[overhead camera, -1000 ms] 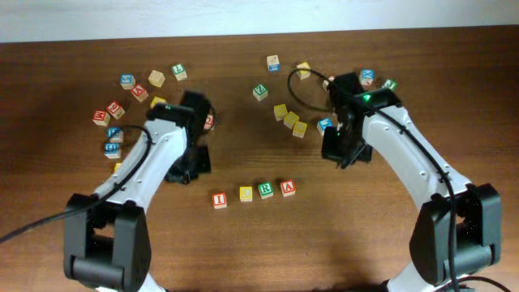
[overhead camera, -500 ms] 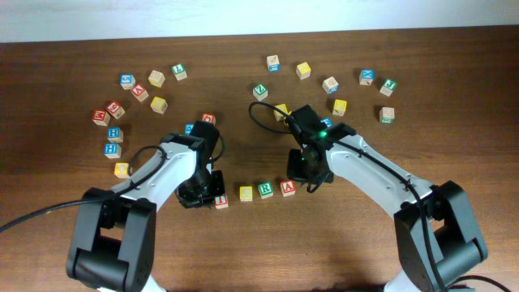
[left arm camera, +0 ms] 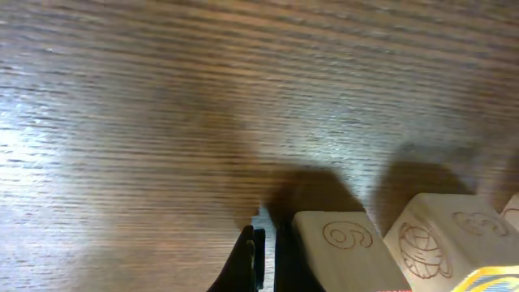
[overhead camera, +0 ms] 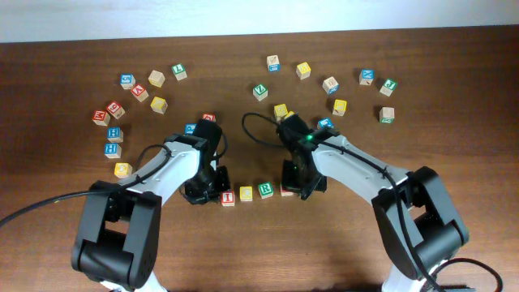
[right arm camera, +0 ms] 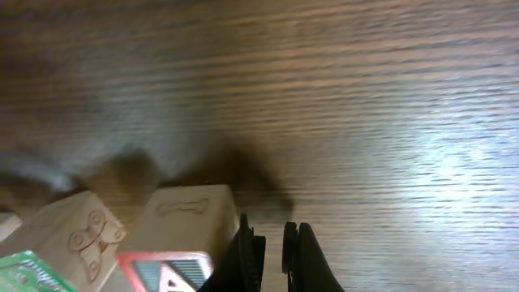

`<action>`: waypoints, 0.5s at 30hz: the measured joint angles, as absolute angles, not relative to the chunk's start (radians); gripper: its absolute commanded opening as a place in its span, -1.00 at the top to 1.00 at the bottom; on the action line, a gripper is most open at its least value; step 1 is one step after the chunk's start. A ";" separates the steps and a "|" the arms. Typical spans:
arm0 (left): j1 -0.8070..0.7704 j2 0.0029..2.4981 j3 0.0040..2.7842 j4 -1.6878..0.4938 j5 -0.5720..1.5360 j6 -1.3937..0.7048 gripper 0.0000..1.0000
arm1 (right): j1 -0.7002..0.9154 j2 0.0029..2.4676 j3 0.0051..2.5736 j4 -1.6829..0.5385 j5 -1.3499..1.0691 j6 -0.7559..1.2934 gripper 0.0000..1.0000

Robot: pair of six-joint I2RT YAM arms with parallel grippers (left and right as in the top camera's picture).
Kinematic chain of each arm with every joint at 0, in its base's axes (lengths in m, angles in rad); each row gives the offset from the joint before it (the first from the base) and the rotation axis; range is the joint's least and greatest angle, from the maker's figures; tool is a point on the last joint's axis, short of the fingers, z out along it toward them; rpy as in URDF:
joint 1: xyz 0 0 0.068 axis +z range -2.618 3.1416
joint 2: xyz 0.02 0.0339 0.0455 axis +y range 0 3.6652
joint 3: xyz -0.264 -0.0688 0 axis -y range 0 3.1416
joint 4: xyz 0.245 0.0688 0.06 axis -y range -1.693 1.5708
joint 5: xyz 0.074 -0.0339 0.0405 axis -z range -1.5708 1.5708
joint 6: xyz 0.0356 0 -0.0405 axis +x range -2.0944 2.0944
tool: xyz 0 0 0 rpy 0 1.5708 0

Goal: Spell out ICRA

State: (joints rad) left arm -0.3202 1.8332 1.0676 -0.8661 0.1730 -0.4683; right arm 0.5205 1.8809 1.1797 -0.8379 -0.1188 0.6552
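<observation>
ICRA (overhead camera: 256,193), lying in a row between the two sets of fingers, is best closed up by the left gripper (left arm camera: 261,261) and right gripper (right arm camera: 272,247), both pinched narrow and empty, being pressed evenly inward against I (overhead camera: 229,197) and A (right arm camera: 166,276).

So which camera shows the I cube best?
Overhead: the I cube shows its red letter face there, in the open. The left wrist view catches only a side engraved with a 6, very close up. The right wrist view misses it.
</observation>
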 measured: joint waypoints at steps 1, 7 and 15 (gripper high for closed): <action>-0.327 1.833 1.068 -0.859 0.177 -0.468 0.99 | 0.532 1.881 1.180 -0.834 -0.122 0.655 0.91; -0.379 1.833 1.068 -0.824 0.181 -0.494 0.99 | 0.532 1.881 1.180 -0.833 -0.123 0.655 0.90; -0.381 1.833 1.068 -0.780 0.181 -0.543 1.00 | 0.532 1.881 1.179 -0.775 -0.123 0.550 0.89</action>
